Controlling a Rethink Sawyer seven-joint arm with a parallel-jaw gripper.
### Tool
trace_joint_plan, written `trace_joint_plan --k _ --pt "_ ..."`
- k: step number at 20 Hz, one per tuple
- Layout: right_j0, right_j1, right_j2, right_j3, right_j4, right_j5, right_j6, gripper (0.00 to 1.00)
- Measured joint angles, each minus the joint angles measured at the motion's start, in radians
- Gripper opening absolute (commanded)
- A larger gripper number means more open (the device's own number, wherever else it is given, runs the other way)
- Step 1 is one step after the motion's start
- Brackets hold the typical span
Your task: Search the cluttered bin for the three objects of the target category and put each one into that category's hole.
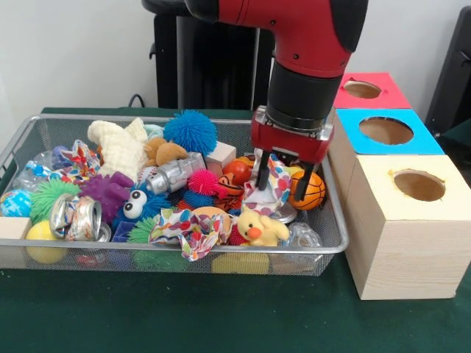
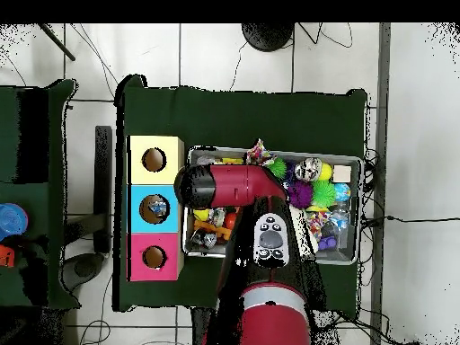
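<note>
Bin (image 1: 335, 246), bottles visible, three boxes (image 1: 401, 220)

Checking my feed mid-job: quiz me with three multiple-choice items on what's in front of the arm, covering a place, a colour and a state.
1. Where is the tool?
A. Above the boxes
B. Low in the silver wire-mesh bin, at a colourful patterned paper wad
C. Drawn up out of view

2. In the front view, what colour is the top of the wooden box nearest the camera?
A. Pale yellow
B. Blue
C. Red

3. How are the boxes' round holes?
A. Taped over
B. Plugged with lids
C. Open

Key: 1 B, the arm's end sits among the clutter at the wad. 2 A, blue and red lie behind it. 3 C, all three show dark openings.
</note>
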Motion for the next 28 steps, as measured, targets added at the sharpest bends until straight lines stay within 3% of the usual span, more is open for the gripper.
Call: trace_joint_plan --k 15,28 --pt "0.015 0.122 -0.053 0.001 0.141 -0.150 0.069 1.00" --pt "-0.017 0.109 -0.035 0.040 0.242 -0.152 0.069 1.00"
